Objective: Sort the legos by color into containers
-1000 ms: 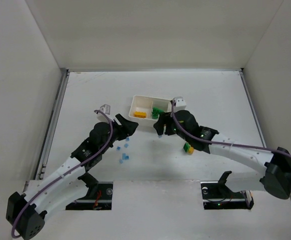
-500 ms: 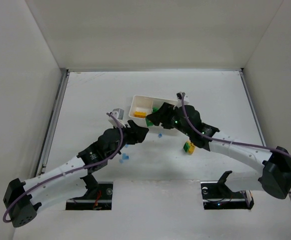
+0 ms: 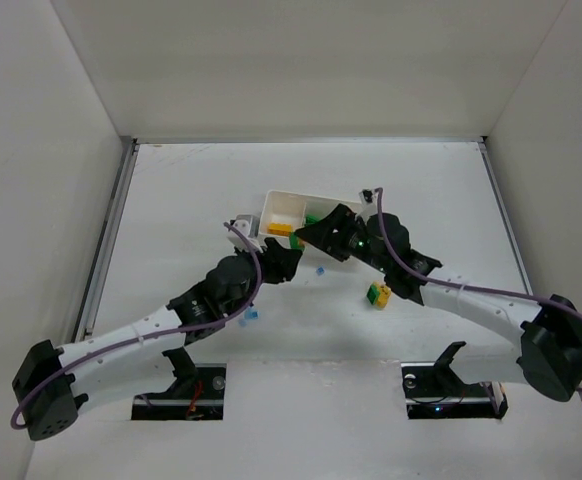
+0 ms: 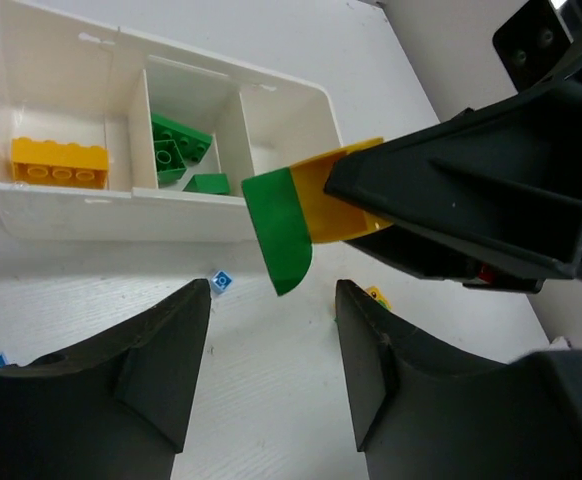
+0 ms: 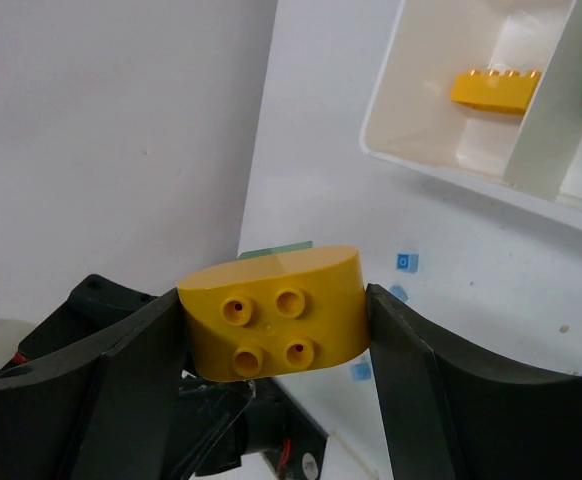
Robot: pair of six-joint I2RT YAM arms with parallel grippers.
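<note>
**Right gripper (image 5: 276, 318) pinching a rounded yellow plastic brick (image 5: 271, 295); left gripper (image 4: 271, 335) spread and empty.**

The right jaws stand fairly wide, one finger pressed against each end of the brick, and a green layer (image 4: 279, 228) backs its yellow body. The left jaws stand apart with nothing between them, and the brick's green end hangs just ahead of their gap. The brick sits near the front wall of the white rectangular plastic tray (image 4: 121, 212); it probably stops short of the rim, but the views do not confirm this. The tray's left compartment holds a long yellow-orange brick (image 4: 59, 162), and the middle one holds green bricks (image 4: 179, 148). A tiny light-blue brick (image 4: 220, 282) lies just beside the tray.
</note>
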